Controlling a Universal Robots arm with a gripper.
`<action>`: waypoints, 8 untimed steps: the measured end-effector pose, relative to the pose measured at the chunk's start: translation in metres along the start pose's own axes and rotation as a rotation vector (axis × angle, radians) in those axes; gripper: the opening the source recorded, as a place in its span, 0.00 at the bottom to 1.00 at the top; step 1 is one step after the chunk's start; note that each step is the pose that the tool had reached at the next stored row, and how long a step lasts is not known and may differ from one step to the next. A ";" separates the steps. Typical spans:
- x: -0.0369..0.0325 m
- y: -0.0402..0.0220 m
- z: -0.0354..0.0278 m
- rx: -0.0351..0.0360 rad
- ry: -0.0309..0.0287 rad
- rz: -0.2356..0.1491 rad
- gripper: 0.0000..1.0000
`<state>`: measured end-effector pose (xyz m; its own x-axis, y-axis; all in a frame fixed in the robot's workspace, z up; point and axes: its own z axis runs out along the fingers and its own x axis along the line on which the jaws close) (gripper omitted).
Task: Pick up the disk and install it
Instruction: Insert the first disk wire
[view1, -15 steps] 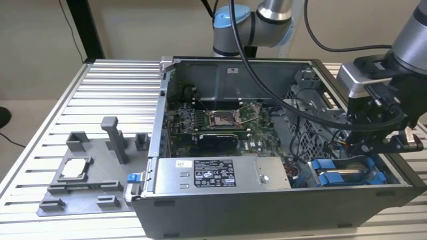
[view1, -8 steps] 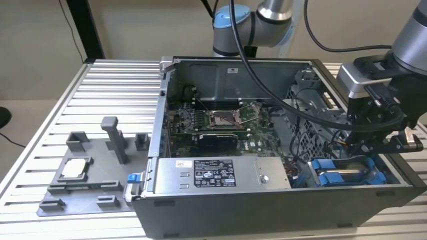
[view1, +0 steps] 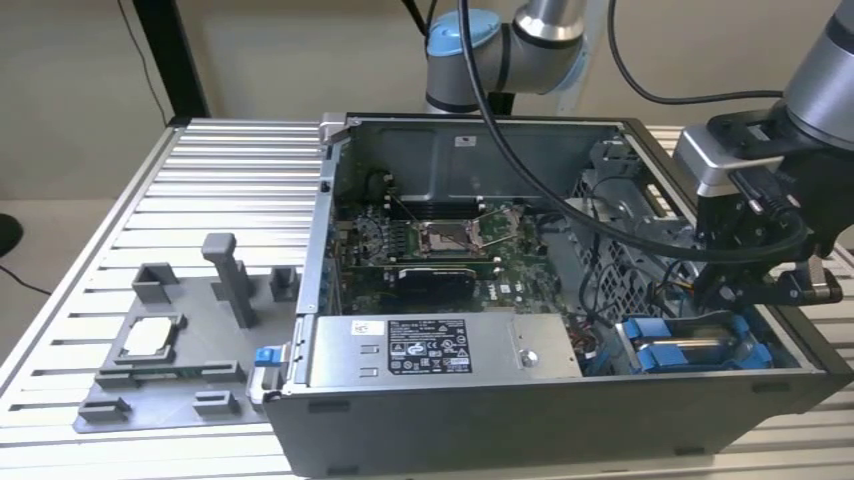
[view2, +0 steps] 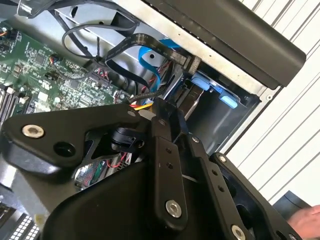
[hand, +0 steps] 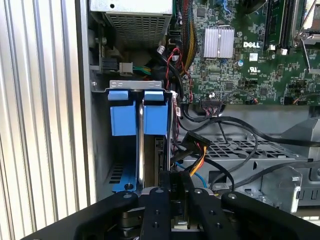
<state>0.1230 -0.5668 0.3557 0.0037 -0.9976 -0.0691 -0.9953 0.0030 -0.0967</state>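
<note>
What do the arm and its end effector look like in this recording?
The arm has silver-grey tubular links with a light-blue joint cap; black cables hang around it. The end effector is matte black, built of angular bolted links with silver screw heads.

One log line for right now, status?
phase: install | disk: blue-framed, in corner drive bay of computer case | gripper: over the bay, close to disk | contact: cannot tell
</note>
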 end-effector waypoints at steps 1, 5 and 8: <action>0.0000 0.0000 0.0000 0.0000 0.0000 0.000 0.00; 0.0000 0.0000 0.0002 -0.0075 -0.0003 0.001 0.00; 0.0004 -0.0008 0.0001 -0.0392 0.0000 0.003 0.00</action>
<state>0.1238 -0.5672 0.3556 0.0010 -0.9976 -0.0693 -0.9983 0.0030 -0.0575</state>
